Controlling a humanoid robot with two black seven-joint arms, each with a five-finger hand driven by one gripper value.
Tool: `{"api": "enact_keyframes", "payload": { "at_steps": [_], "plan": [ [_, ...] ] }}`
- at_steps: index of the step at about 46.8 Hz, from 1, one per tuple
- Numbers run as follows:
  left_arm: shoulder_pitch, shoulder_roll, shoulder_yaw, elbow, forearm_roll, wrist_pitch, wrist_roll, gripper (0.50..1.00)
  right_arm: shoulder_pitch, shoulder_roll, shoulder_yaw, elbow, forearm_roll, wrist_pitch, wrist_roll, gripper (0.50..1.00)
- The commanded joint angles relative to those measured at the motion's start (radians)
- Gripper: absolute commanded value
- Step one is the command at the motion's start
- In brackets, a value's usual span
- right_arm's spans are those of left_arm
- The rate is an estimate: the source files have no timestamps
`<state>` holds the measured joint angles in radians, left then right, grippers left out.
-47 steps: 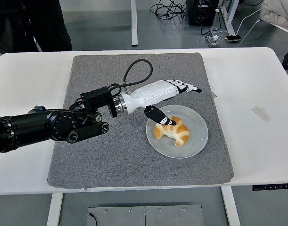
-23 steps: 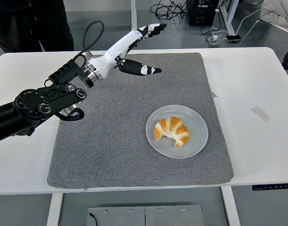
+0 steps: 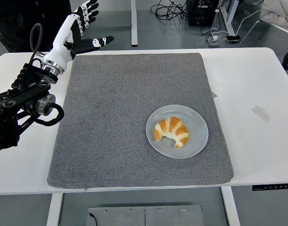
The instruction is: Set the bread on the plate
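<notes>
Nearest to us, the bread [image 3: 172,132], a croissant, lies on the grey plate [image 3: 198,129] toward the right side of the grey mat [image 3: 111,117], resting inside the rim with nothing touching it. A second ago our left hand hovered right over it, thumb at the crust; half a second ago we had already lifted away toward the mat's far left. The croissant has not shifted on the plate across these moments, so we judge the placing done and the release clean.

Farther off, our left hand [image 3: 78,28] is now raised high at the far left corner, past the table's back edge and well apart from the plate. Its fingers are spread wide, thumb out to the side, holding nothing and touching nothing. Our right arm is out of view.
</notes>
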<state>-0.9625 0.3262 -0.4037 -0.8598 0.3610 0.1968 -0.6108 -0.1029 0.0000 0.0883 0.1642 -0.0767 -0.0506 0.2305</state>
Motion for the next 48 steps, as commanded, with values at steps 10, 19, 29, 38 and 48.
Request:
{"api": "enact_keyframes", "payload": {
  "at_steps": [10,19,29,38,48],
  "plan": [
    [0.048,-0.006,-0.058,0.079,-0.172,-0.042,0.000,0.960,0.000,0.000,-0.001,0.000,0.000,0.000,0.000,1.000],
    [0.047,-0.015,-0.072,0.179,-0.289,-0.141,0.000,0.960,0.000,0.000,-0.001,0.000,0.000,0.000,0.000,1.000],
    [0.059,-0.038,-0.116,0.258,-0.326,-0.200,0.000,0.960,0.000,0.000,0.001,0.000,0.000,0.000,0.000,1.000],
    [0.082,-0.047,-0.230,0.329,-0.336,-0.315,0.000,0.960,0.003,0.000,0.002,0.006,0.000,0.002,0.000,1.000],
    [0.091,-0.084,-0.288,0.401,-0.347,-0.379,0.000,0.961,0.017,0.000,0.013,0.006,0.000,0.002,0.000,1.000]
  ]
}}
